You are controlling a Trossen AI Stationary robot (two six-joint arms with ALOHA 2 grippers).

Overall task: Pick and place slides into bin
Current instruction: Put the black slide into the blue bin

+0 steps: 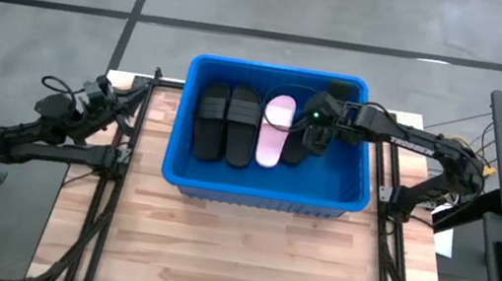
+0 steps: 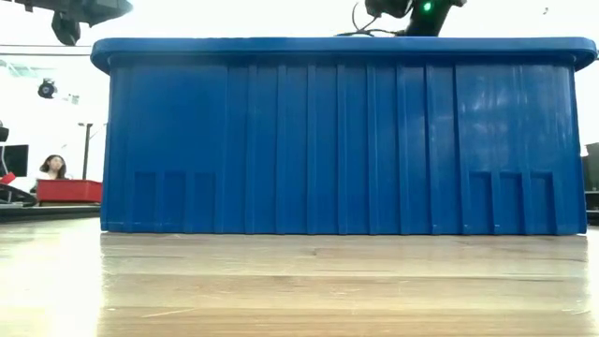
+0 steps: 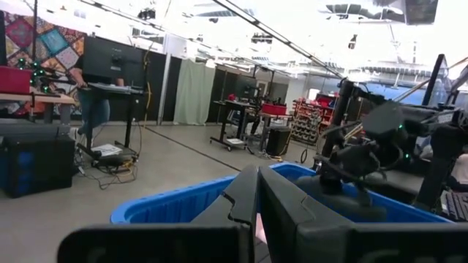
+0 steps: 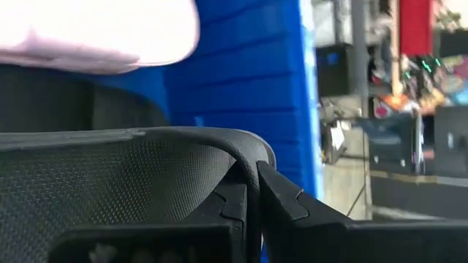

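A black slide [image 4: 110, 172] is seen very close, its bumpy strap pinched by the right gripper [image 4: 252, 193] at the edge. A pale pink slide [image 4: 102, 33] lies just beside it. The blue bin [image 4: 241, 80] wall stands near.

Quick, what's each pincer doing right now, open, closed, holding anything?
Left pincer: closed, empty, parked off the table's left side.
Right pincer: closed on a black slide, inside the blue bin beside the pink slide.

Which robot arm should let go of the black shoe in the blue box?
The right gripper: it is inside the bin, shut on a black slide beside the pink slide. The left gripper waits outside.
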